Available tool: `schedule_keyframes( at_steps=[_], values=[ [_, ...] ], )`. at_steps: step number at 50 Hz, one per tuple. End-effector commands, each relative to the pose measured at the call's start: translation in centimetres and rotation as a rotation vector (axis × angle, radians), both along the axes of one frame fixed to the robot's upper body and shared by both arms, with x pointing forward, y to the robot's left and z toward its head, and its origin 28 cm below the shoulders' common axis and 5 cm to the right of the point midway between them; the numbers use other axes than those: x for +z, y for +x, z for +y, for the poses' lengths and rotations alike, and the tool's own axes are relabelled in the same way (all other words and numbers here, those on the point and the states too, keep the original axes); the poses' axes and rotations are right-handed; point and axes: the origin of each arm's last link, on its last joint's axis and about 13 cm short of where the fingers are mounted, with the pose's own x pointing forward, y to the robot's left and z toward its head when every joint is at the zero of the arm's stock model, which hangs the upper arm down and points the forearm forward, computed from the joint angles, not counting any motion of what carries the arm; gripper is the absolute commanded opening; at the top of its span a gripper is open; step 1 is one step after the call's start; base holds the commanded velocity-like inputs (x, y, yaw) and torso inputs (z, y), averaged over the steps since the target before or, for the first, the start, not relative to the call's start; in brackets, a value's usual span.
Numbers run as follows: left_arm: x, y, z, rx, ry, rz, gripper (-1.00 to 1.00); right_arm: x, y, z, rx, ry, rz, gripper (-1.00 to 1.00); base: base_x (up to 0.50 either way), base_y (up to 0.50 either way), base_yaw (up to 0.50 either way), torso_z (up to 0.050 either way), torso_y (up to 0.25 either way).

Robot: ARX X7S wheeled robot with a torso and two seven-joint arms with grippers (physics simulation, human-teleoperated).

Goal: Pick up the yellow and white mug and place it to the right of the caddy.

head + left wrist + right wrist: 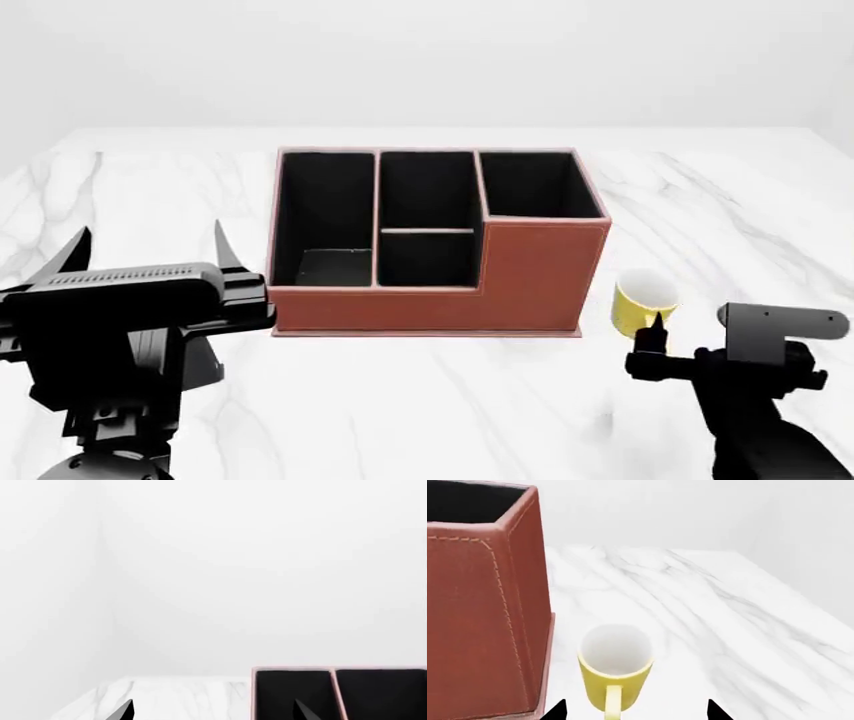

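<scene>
On the marble table (pixel 400 400), the caddy (pixel 427 290) sits mid-table, with the mug (pixel 643 300) upright just beside its right end. By my reading, it's either an approach or a release. The right gripper (pixel 635 711) is spread in front of the handle, holding nothing; the left gripper (pixel 150 250) idles open. Only the right wrist view shows the handle.

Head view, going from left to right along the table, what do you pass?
Left end effector → caddy → yellow and white mug → right end effector, which sits just in front of the mug.
</scene>
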Motion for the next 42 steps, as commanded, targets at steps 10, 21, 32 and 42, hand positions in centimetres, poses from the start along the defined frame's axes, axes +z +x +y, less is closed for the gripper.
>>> schedule_keyframes(
  at_steps=[10, 21, 32, 42],
  values=[
    [0.2, 0.1, -0.2, -0.012, 0.000, -0.007, 1.00, 6.2, -5.9, 0.7, -0.001, -0.119, -0.112, 1.00, 0.00, 0.00, 0.00, 0.000, 0.000],
    [0.4, -0.2, -0.2, -0.010, 0.000, -0.016, 1.00, 9.8, -9.1, 1.2, 0.012, -0.154, -0.196, 1.00, 0.00, 0.00, 0.00, 0.000, 0.000],
    [0.6, -0.7, -0.2, -0.009, 0.004, -0.032, 1.00, 11.6, -11.5, 1.4, 0.002, -0.177, -0.263, 1.00, 0.00, 0.00, 0.00, 0.000, 0.000],
    [0.6, -0.9, 0.0, -0.013, -0.004, -0.038, 1.00, 12.7, -13.4, 1.6, -0.003, -0.200, -0.318, 1.00, 0.00, 0.00, 0.00, 0.000, 0.000]
  ],
)
